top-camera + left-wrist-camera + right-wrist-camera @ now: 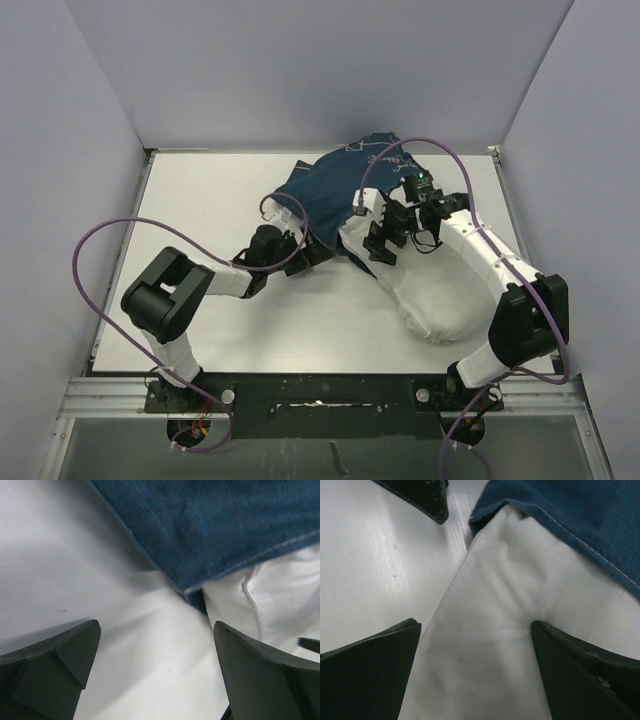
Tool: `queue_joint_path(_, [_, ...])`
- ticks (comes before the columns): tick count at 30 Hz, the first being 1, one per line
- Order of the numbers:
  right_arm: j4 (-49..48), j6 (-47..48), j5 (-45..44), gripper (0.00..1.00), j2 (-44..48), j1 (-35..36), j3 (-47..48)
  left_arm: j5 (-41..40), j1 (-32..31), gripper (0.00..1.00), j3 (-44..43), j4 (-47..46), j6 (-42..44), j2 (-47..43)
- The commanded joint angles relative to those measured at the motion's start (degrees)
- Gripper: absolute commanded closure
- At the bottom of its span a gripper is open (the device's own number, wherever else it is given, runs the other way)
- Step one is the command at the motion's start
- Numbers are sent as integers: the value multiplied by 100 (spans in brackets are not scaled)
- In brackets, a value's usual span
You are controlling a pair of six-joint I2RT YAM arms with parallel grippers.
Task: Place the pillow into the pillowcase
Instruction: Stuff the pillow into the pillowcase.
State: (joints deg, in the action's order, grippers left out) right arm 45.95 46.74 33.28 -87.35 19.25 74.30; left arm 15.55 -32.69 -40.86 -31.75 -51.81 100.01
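The navy pillowcase point(340, 185) with cream drawings lies crumpled at the table's back middle. The white pillow point(430, 295) has its far end under the pillowcase hem, and the rest stretches toward the near right. My left gripper point(315, 250) stands open low over bare table at the pillowcase's near-left hem, holding nothing. In the left wrist view the gripper point(157, 650) spans bare table, with the pillowcase point(210, 525) and pillow point(280, 595) just beyond. My right gripper point(476, 650) is open over the pillow point(510, 595), close to the blue hem point(580, 515), with nothing gripped.
The white table point(200, 290) is boxed in by pale walls at the back and both sides. Purple cables point(90, 250) loop over each arm. A finger of the left gripper point(425, 497) shows at the top of the right wrist view, close by.
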Motion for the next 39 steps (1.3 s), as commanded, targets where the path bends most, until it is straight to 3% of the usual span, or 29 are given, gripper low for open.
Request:
queue_joint_path(1, [-1932, -1360, -1200, 0, 99, 67, -402, -561, -210, 2, -358, -1635, -736, 616])
queue_joint_path(7, [-2674, -1547, -1585, 2, 138, 123, -768, -911, -381, 3, -1250, -854, -553, 1316])
queue_joint_path(9, [-2735, -1588, -1642, 2, 155, 124, -814, -1109, -412, 10, -1369, -637, -596, 1472])
queue_joint_path(11, [-2765, -1560, -1774, 2, 186, 123, -866, -1251, -423, 27, -1504, -385, -630, 1562])
queue_joint_path(14, [-2714, -1492, -1884, 2, 163, 111, -867, -1222, -431, 65, -1664, -374, -627, 1672])
queue_joint_path(17, [-2731, -1516, -1851, 2, 124, 115, -864, -1117, -485, 77, -1757, -417, -595, 1734])
queue_joint_path(21, [-2711, -1760, -1394, 2, -80, 39, -770, -923, -457, 78, -1658, -1285, -493, 1908])
queue_joint_path(25, [-2882, -2117, -1263, 1, -266, -70, -785, -672, -383, 54, -1790, -1854, -259, 2091])
queue_joint_path(28, [-3147, -2169, -1538, 5, -378, -82, -876, -637, -421, 54, -1961, -1550, 3, 2091])
queue_joint_path(30, [-3223, -2157, -1653, 9, -442, -86, -907, -620, -423, 87, -2064, -1357, 105, 2130])
queue_joint_path(32, [-3324, -2160, -1817, 14, -490, -75, -953, -620, -416, 98, -2079, -1367, 194, 2162])
queue_joint_path(34, [-3437, -2144, -1947, 20, -552, -54, -998, -510, -406, 100, -2079, -1440, 368, 2147])
queue_joint_path(36, [-3507, -2135, -2027, 33, -623, -60, -1006, -382, -404, 100, -2038, -1608, 579, 2048])
queue_joint_path(37, [-3524, -2139, -2019, 44, -661, -61, -995, -281, -405, 100, -2020, -1662, 678, 1942])
queue_joint_path(39, [-3454, -2185, -1816, 79, -728, -117, -872, 1, -426, 100, -2009, -1753, 865, 1655])
